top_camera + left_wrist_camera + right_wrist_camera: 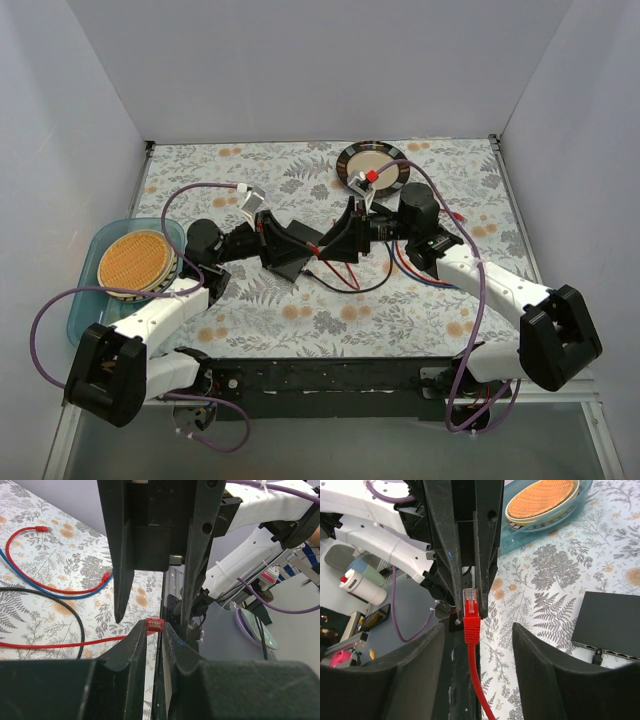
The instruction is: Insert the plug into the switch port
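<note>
The red plug [471, 601] on a red cable [476, 680] is pinched at its tip between the fingers of my left gripper [155, 629], above the table. My right gripper [479, 630] is wide open, its two fingers standing either side of the plug's boot and cable without touching. In the top view both grippers meet at mid-table, the left [312, 248] facing the right [338, 240]. The black switch [612, 625] lies flat on the cloth beside them. Its row of ports [615, 652] faces the near edge, one holding a black cable's plug [596, 655].
A teal tray [85, 310] with an orange woven plate [137, 260] stands at the left. A dark-rimmed round plate [392, 176] is at the back. Loose red, blue and black cables [55, 587] lie on the floral cloth.
</note>
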Robot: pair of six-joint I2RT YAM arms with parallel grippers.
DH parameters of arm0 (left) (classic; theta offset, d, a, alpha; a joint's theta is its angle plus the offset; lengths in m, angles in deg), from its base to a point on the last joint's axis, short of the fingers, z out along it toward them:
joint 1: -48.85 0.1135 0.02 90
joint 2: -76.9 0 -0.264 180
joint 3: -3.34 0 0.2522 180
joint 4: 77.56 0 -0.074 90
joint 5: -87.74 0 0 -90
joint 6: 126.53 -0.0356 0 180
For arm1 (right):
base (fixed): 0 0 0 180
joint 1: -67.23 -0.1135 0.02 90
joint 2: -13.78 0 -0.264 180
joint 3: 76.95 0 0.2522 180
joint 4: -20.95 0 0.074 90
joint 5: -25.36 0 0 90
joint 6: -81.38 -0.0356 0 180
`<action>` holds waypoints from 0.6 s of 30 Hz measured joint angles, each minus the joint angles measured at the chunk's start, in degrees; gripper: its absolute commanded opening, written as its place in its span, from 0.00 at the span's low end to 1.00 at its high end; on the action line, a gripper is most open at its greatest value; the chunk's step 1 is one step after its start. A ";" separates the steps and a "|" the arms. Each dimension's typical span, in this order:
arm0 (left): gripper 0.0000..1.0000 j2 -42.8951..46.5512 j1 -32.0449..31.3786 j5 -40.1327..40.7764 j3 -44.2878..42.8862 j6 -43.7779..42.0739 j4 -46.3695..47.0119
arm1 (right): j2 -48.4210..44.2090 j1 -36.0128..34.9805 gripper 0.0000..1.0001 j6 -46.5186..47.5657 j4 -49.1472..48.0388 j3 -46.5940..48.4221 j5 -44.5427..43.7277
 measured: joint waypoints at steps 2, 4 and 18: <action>0.00 0.00 -0.15 -0.02 0.00 -0.02 -0.04 | 0.44 -0.90 0.49 0.20 0.09 0.02 -0.22; 0.00 0.00 -0.26 0.00 0.00 -0.04 -0.17 | 0.87 -1.64 0.40 0.31 0.28 0.13 -0.28; 0.00 0.02 -0.26 0.52 0.00 -1.46 -2.58 | 1.22 -1.97 0.29 1.53 1.99 0.20 -0.68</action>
